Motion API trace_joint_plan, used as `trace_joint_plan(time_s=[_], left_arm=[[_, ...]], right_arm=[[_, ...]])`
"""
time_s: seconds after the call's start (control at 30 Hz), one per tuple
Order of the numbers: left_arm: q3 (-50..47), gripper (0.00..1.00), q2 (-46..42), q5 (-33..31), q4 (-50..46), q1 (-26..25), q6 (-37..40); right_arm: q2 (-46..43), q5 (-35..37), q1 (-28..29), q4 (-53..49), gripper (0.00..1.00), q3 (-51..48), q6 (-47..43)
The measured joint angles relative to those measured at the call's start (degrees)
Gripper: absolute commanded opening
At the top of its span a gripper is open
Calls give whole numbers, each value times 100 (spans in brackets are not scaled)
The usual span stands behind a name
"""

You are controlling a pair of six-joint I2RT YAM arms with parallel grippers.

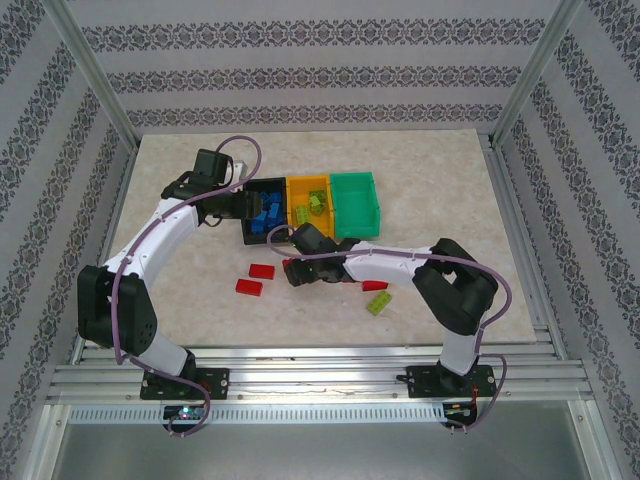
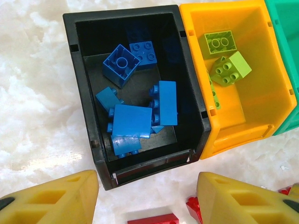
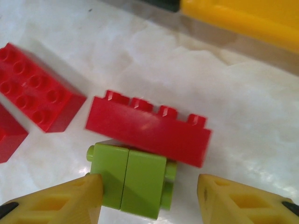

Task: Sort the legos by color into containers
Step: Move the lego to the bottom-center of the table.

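Across the middle of the table (image 1: 450, 200), a little toward the far edge: three containers touching in a row, namely the black container (image 1: 247, 236), the orange-yellow container (image 1: 308, 181) and the green container (image 1: 355, 200). Inside the black one, blue legos (image 2: 131, 121); inside the orange-yellow one, some yellow-green legos (image 2: 229, 69).

Just beside the black container, toward the left edge of the table: left hand (image 2: 147, 186), fingers spread wide, nothing between them.

Nearer to the near edge, in front of the black and orange-yellow containers: right hand (image 3: 149, 186), low over the table, fingers wide apart, not closed on anything. Between them, a yellow-green brick (image 3: 133, 179) lying on its side, one stud visible at its left end, a seam down the middle; perhaps two pieces pressed together, cannot tell. Left finger just beside it or touching, right finger apart from it. Against its far side: a long red brick (image 3: 149, 130). Further toward the left edge: more red legos (image 3: 39, 93), loose on the table.

Probably very light, hard, hollow plastic with glossy faces, so likely slippery under the pads. Hardly any danger of breaking, but easy to push away or tip over. Best to grasp centred, on two flat parallel sides, with modest force. Also to mind: the red neighbour, likely to be dragged along if touched.
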Motion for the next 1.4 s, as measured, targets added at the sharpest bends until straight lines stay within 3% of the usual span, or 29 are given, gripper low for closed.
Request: trace_joint_plan(time_s=[0.4,0.93,1.4], left_arm=[[0,58,0,42,0,0,2],[0,58,0,81,0,0,0],[0,58,0,81,0,2,0]], right_arm=[[-146,-144,-284,297,48,-299,111],[-1051,-210,-544,271,54,-1320,216],[-527,-511,155,251,57,-782,356]])
